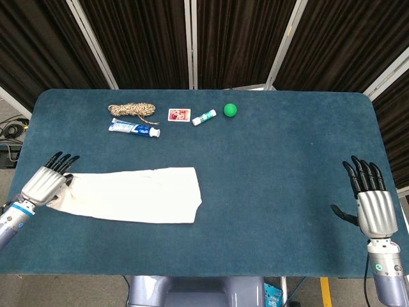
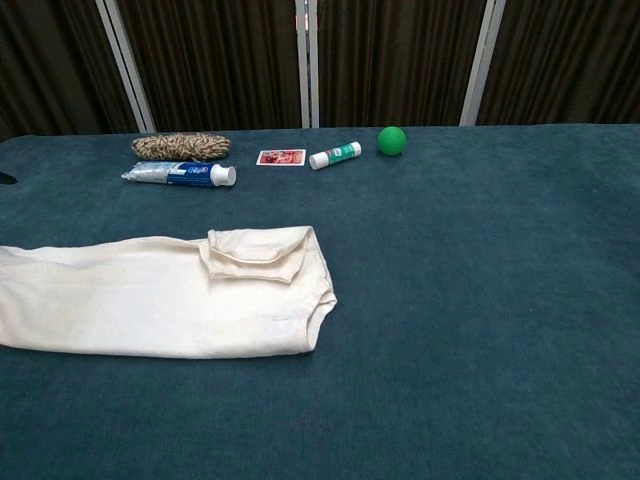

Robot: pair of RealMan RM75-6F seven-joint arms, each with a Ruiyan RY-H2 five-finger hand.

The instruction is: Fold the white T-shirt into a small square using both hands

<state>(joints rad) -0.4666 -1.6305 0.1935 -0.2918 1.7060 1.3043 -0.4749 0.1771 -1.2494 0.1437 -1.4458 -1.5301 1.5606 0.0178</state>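
Note:
The white T-shirt lies folded into a long strip on the left half of the blue table. In the chest view, the T-shirt runs off the left edge, with a folded sleeve on top near its right end. My left hand grips the strip's left end at the table's left edge, fingers over the cloth. My right hand hovers at the table's right edge, far from the shirt, with its fingers spread and nothing in it.
Along the back of the table lie a coil of rope, a toothpaste tube, a small card, a white and green stick and a green ball.

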